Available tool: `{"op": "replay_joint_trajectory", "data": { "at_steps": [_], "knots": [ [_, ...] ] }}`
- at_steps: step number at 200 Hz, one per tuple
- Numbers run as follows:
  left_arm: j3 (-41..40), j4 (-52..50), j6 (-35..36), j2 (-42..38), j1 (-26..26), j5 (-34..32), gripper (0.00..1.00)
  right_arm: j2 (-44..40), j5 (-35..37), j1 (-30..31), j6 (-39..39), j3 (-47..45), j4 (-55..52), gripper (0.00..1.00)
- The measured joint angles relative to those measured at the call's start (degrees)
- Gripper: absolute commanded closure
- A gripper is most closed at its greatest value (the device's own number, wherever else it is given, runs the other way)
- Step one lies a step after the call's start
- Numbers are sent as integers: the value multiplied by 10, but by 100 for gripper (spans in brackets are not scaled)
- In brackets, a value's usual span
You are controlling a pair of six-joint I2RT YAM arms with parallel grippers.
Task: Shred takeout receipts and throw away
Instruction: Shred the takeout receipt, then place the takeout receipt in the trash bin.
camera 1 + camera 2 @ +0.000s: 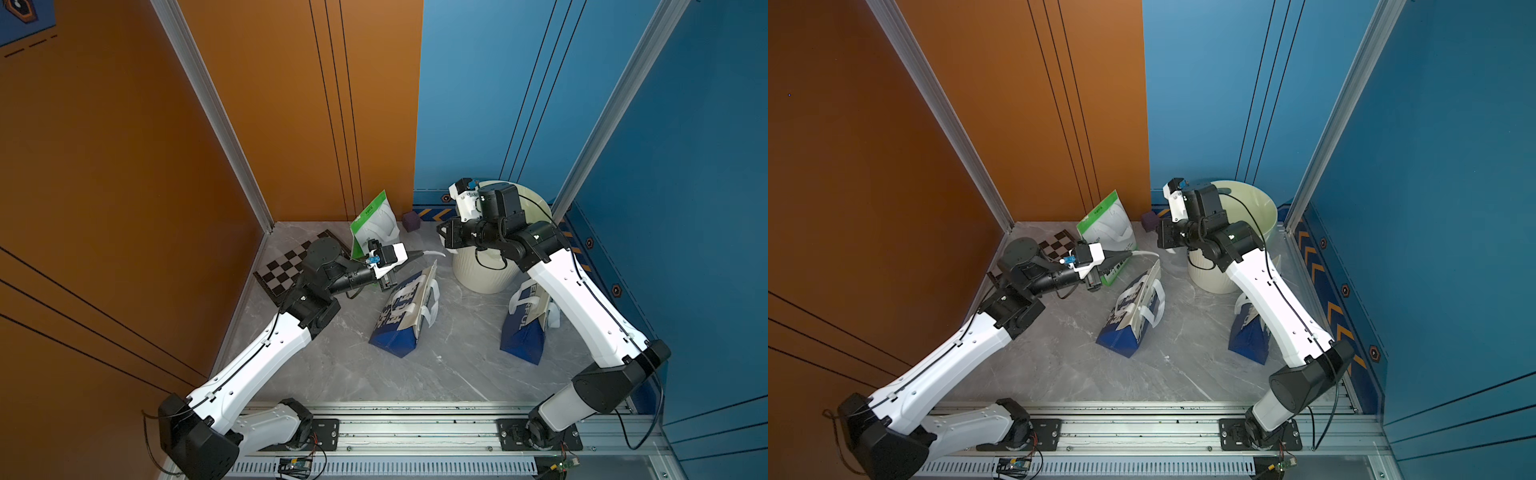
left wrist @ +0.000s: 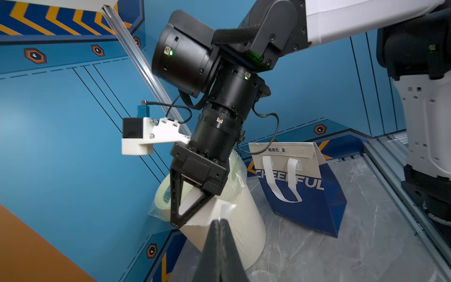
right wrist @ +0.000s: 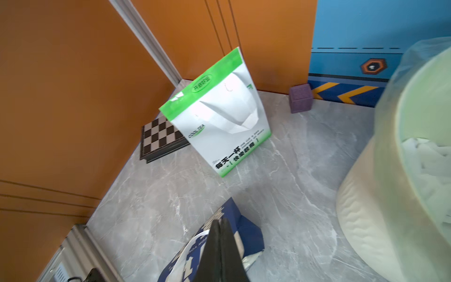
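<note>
A white takeout receipt (image 2: 202,217) is stretched between my two grippers, just in front of the cream bin (image 2: 244,234). My left gripper (image 2: 220,221) is shut on one end of the slip. The other end runs between the fingers of my right gripper (image 2: 179,223), which is also shut on it. In both top views the receipt (image 1: 434,252) (image 1: 1148,253) bridges the left gripper (image 1: 419,252) and the right gripper (image 1: 446,248) above the floor. The right wrist view shows only its shut gripper (image 3: 220,221); the slip is hidden there. White torn pieces (image 3: 427,156) lie inside the bin (image 3: 390,195).
A blue-and-white bag (image 1: 407,311) stands upright below the grippers. Another blue-and-white bag (image 1: 525,328) stands under the right arm. A green-and-white bag (image 1: 374,224) leans at the back wall, with a chessboard (image 1: 282,270) and a purple cube (image 1: 411,221) nearby.
</note>
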Motion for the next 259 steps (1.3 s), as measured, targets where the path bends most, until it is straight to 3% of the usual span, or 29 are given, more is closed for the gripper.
{"op": "replay_joint_trajectory", "data": {
  "at_steps": [27, 60, 114, 162, 232, 259],
  "knots": [
    [-7, 43, -20, -22, 0, -37, 100, 5, 34, -10, 0, 9, 0, 100],
    [-7, 79, -104, -29, 1, -92, 100, 2, 48, -30, -8, 47, 1, 100],
    [-7, 89, -280, 23, 34, -154, 100, -28, 99, -146, -26, 61, 21, 100],
    [-7, 88, -386, 59, 65, -157, 100, 32, 123, -209, -26, 61, 32, 100],
    [-5, 88, -440, 84, 70, -125, 100, 162, 140, -221, -60, 84, 22, 57],
    [2, 89, -449, 90, 73, -111, 100, 169, 139, -222, -67, 92, 12, 50]
  ]
}}
